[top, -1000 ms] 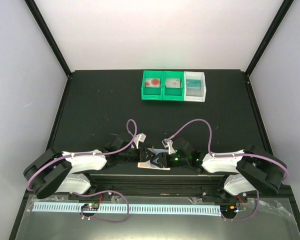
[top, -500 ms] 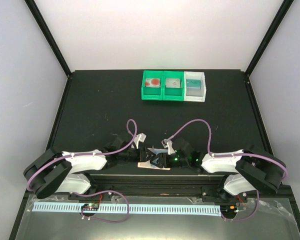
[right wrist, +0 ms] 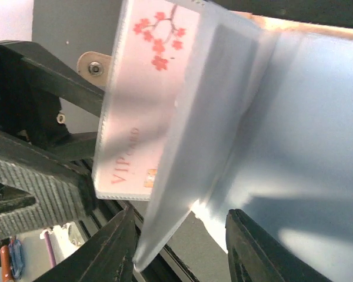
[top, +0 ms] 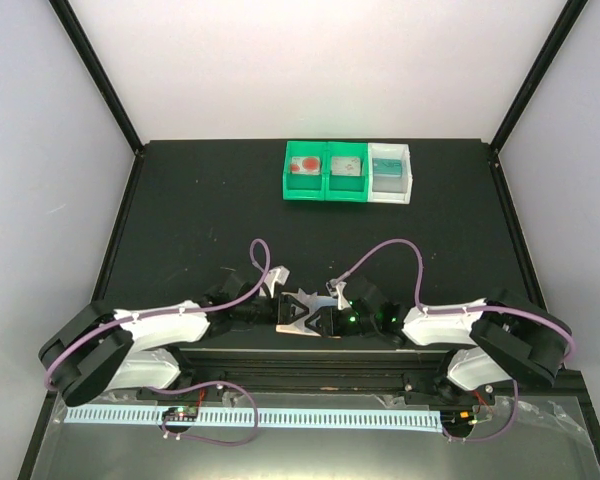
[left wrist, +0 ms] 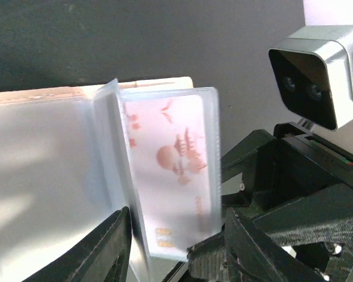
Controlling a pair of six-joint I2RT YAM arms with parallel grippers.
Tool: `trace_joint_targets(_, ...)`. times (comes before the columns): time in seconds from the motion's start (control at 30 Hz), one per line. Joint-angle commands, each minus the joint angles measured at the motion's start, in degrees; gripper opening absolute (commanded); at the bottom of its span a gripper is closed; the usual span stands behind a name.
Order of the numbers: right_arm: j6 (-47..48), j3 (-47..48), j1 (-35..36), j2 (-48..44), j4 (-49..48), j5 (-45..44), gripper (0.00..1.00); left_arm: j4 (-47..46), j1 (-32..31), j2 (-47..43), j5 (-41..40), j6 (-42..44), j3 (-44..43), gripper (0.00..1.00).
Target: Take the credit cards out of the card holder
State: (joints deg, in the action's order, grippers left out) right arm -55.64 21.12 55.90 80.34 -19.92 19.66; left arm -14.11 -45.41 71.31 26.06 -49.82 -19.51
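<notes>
Clear, floppy plastic sleeves (left wrist: 41,188) fan from the tan card holder (left wrist: 47,93) at the bench's (top: 200,200) near edge. Left gripper (left wrist: 175,235) and right gripper (right wrist: 179,214) straddle sleeves, jaws apart. Blossom-printed credit card (left wrist: 170,170) looks light, stiff, slick; pinch its edge.

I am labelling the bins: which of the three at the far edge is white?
The rightmost bin; the middle bin and the left bin are green.

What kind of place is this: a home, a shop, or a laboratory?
Probably a laboratory robot cell: a black table boxed in by plain white walls, a left arm and right arm bolted at its near edge.
</notes>
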Motion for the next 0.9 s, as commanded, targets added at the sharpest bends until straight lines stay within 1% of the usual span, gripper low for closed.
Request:
trace_joint_targets(0.0,0.76,0.75,0.2,-1.28,2.99,-3.0,0.44,5.65,-0.13,-2.52,-4.09,2.94,-2.37,0.46)
trace_joint_targets(0.1,0.93,0.55,0.24,-2.5,4.79,-4.0,0.44,8.24,-0.12,-4.35,-6.14,4.02,-2.47,0.44)
trace_joint_targets(0.3,1.85,0.66,0.21,-5.78,9.57,-7.19,0.43,10.48,-0.12,-5.87,-7.87,4.85,-2.36,0.38)
trace_joint_targets(0.37,2.17,0.91,0.22,-7.05,11.51,-8.69,0.41,11.48,-0.12,-6.11,-8.8,5.16,-2.52,0.37)
trace_joint_targets(0.47,2.7,1.33,0.2,-8.9,14.29,-10.99,0.33,13.42,-0.14,-6.89,-10.17,5.53,-2.85,0.37)
trace_joint_targets(0.5,2.87,1.68,0.18,-9.34,15.74,-11.95,0.31,13.93,-0.17,-7.34,-10.69,5.6,-2.9,0.38)
trace_joint_targets(0.6,3.28,2.77,0.2,-10.81,20.59,-15.87,0.29,14.31,-0.12,-8.99,-11.27,5.57,-2.9,0.47)
trace_joint_targets(0.67,3.33,3.18,0.22,-12.02,22.36,-17.83,0.28,12.37,-0.12,-9.73,-9.52,5.5,-2.67,0.52)
trace_joint_targets(0.87,3.99,4.61,0.2,-14.43,23.97,-19.61,0.26,9.77,-0.12,-7.54,-6.12,4.47,-3.69,0.52)
